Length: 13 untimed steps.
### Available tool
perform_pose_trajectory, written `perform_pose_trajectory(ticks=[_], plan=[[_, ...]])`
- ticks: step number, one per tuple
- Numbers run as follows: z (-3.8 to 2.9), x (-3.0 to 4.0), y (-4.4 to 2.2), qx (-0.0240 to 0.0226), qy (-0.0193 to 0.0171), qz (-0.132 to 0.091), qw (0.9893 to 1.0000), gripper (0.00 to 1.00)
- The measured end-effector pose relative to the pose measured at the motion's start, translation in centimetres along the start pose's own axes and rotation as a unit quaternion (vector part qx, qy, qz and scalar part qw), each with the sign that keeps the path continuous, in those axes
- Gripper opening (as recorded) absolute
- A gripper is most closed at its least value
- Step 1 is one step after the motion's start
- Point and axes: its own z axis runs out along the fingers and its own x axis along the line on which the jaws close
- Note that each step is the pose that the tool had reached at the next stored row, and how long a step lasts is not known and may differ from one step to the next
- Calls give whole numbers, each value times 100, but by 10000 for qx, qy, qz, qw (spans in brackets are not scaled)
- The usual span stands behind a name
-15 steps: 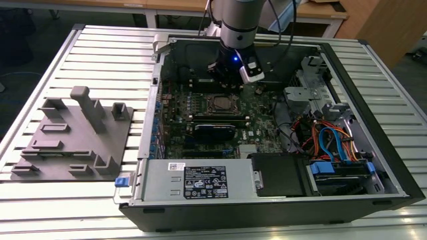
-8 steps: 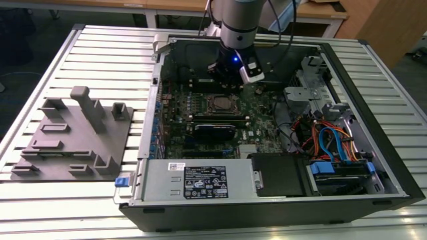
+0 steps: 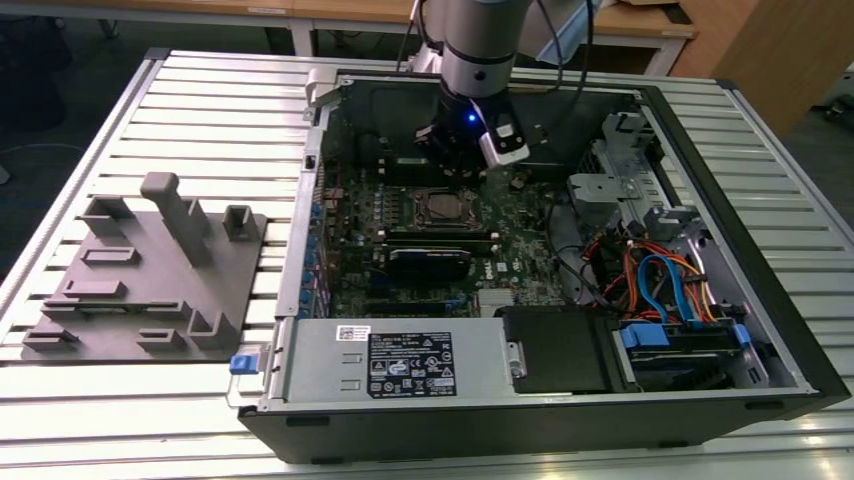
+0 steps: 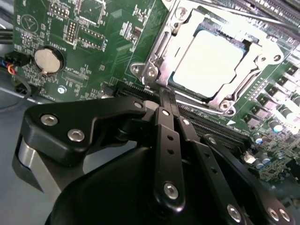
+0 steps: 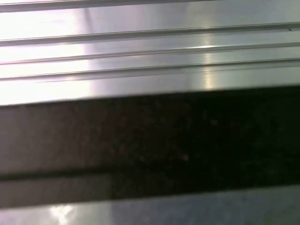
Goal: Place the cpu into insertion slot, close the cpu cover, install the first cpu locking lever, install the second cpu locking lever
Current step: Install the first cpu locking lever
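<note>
The open computer case (image 3: 747, 300) lies on the slatted table (image 3: 200, 90), and everything below is placed from it; the fixture block (image 3: 140, 270) sits on the table outside the case, toward the exterior view's left; the motherboard (image 3: 400, 240) lies flat inside the case.

The insertion slot (image 3: 437, 207) sits on the motherboard, the cpu (image 4: 208, 63) lies in it, and the cpu cover (image 4: 187, 33) frames the cpu; the gripper (image 4: 166, 101) hangs inside the case, just beside the slot's edge.

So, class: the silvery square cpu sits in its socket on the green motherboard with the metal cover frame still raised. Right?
Not quite: in the second wrist view the metal cover frame lies closed around the silvery square cpu, seated on the green motherboard.
</note>
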Motion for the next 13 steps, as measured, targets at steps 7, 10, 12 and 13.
perform_pose_trajectory(ticks=[7,10,12,13], plan=[[21,0,-7,12,0,-1,10000,10],[-27,-1,-2,9,-1,0,10000,10],[-36,-2,-2,10,-1,-1,10000,10],[-32,-3,-5,19,-2,-1,10000,10]])
